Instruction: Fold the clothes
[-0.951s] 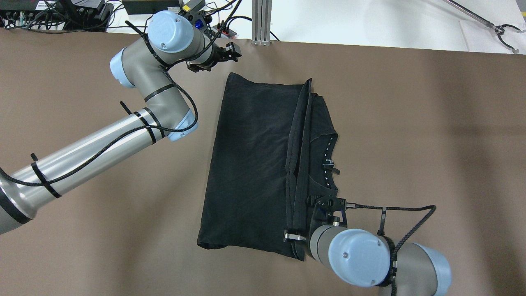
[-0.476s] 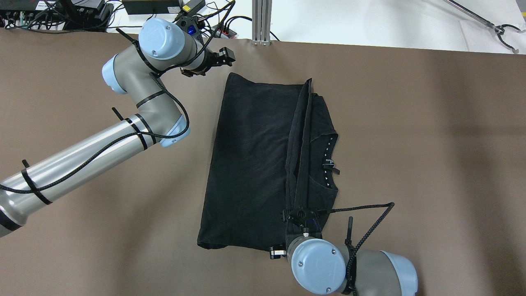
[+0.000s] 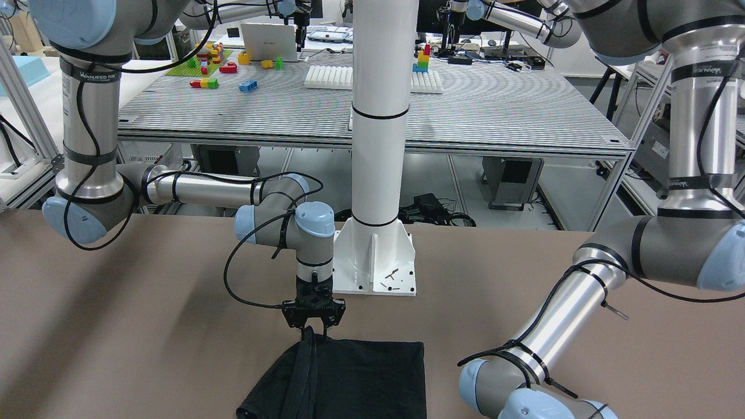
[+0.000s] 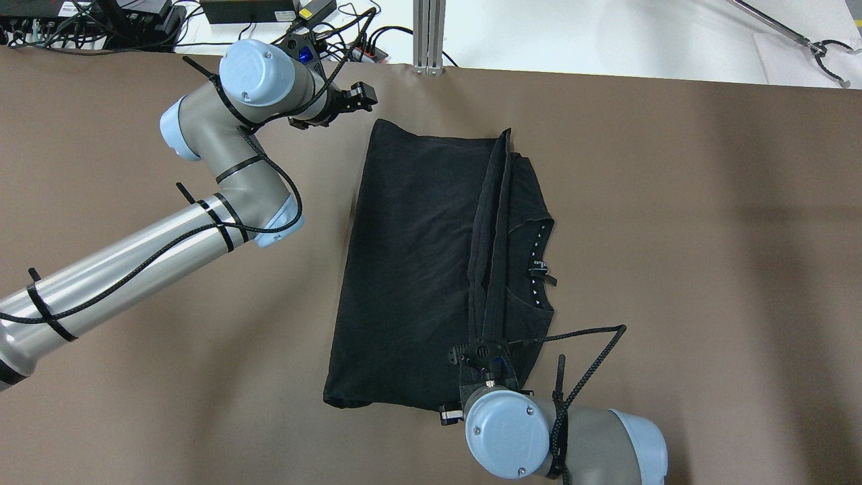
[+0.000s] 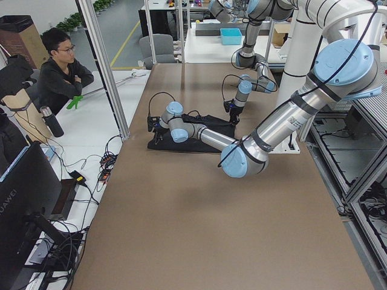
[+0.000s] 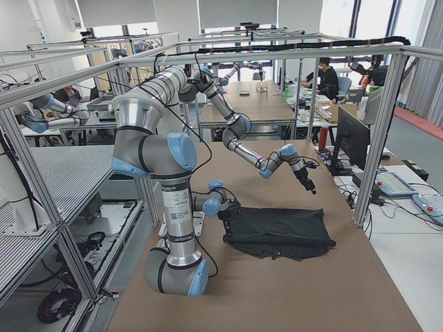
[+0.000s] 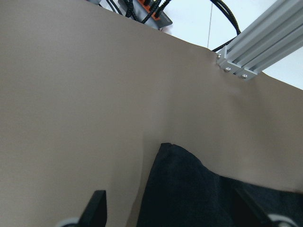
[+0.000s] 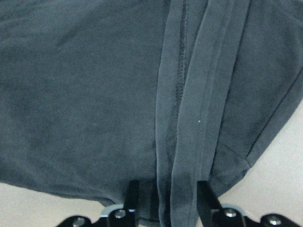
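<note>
Cloth [image 4: 411, 269], black, lying flat at the middle of the table [image 4: 673, 236], long axis running near to far. Its right side appears already turned in over the middle, leaving a doubled hem band [image 8: 189, 118] along the fold and a broad smooth panel on the left; whether the left side is also tucked under cannot be told. Right gripper [image 3: 312, 326] stands upright over the near edge, fingers [image 8: 130, 194] spread to either side of the band's near end, not pinching it. Left gripper [image 4: 363, 94] hovers just off the far left corner, its fingers spread and empty. Judged progress: one lengthwise fold laid, an early stage; crosswise folds seem left to do, and neither gripper has a hold for the next one.
</note>
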